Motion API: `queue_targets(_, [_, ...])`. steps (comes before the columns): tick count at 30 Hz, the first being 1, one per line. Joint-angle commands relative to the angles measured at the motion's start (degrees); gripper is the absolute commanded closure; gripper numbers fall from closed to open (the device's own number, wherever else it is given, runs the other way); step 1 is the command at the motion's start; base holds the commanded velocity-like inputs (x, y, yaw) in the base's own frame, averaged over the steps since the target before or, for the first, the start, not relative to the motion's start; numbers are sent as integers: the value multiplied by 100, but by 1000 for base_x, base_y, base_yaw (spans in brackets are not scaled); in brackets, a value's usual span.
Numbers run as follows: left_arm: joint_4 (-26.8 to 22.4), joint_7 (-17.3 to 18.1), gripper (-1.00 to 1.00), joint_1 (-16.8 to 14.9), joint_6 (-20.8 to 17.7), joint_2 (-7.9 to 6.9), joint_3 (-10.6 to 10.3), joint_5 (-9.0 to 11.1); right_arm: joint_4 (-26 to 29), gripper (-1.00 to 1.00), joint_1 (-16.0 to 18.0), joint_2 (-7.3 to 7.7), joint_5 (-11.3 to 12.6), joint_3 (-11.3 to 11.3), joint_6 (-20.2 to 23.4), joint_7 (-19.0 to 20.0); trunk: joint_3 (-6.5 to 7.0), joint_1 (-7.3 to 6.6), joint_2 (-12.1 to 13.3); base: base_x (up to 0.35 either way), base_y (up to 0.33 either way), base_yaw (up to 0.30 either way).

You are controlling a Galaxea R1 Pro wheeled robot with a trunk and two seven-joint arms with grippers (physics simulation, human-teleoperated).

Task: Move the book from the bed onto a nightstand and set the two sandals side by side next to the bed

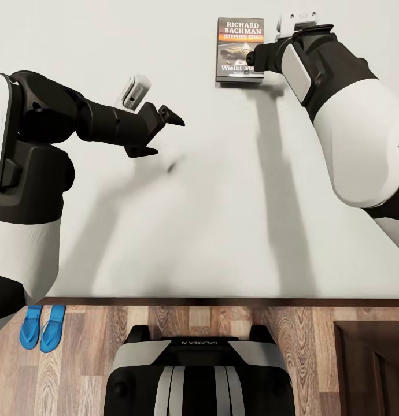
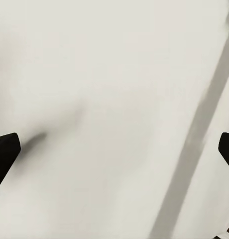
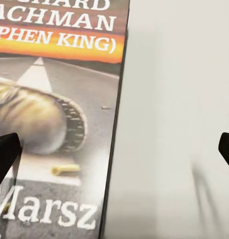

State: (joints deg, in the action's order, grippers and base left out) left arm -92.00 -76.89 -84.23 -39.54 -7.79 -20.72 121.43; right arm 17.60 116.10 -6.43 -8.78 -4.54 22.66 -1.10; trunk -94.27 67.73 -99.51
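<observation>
Head cam sits up high and looks pretty much straight down over both arms at the bed (image 1: pixel 222 202), with a strip of floor (image 1: pixel 84 346) along the near edge. Left wrist cam stares along its claw (image 2: pixel 114 149) at bare mattress from close up. Right wrist cam is right on top of the book (image 3: pixel 55 114), which the head cam (image 1: pixel 240 49) also catches.

I am seeing one book (image 1: pixel 240 49) lying on one bed (image 1: pixel 222 202), two blue sandals (image 1: pixel 42 327) sitting on the floor, and I am extending two end effectors.
</observation>
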Motion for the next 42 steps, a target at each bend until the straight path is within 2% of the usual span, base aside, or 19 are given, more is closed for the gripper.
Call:
queue_targets(1, [-3, -36, -100, -5, -52, -3, -2, 21, -507, -100, -1, -7, -54, -39, 30, 4, -3, 1, -1, 0, 0, 0])
queue_targets(16, [-3, -30, -100, -5, -47, -3, 2, 21, -492, -100, 78, -8, -62, -40, 36, 4, -3, 1, -1, 0, 0, 0])
queue_targets(28, [-3, -30, -100, -5, -45, -3, 6, 21, -502, -100, 87, -3, -62, -38, 41, -2, -3, 1, -1, -176, 0, 0])
queue_targets(42, [-3, -28, -100, -5, -45, -3, 13, 21, -496, -100, 100, -2, -62, -38, 37, -1, -3, 1, -1, -34, 0, 0])
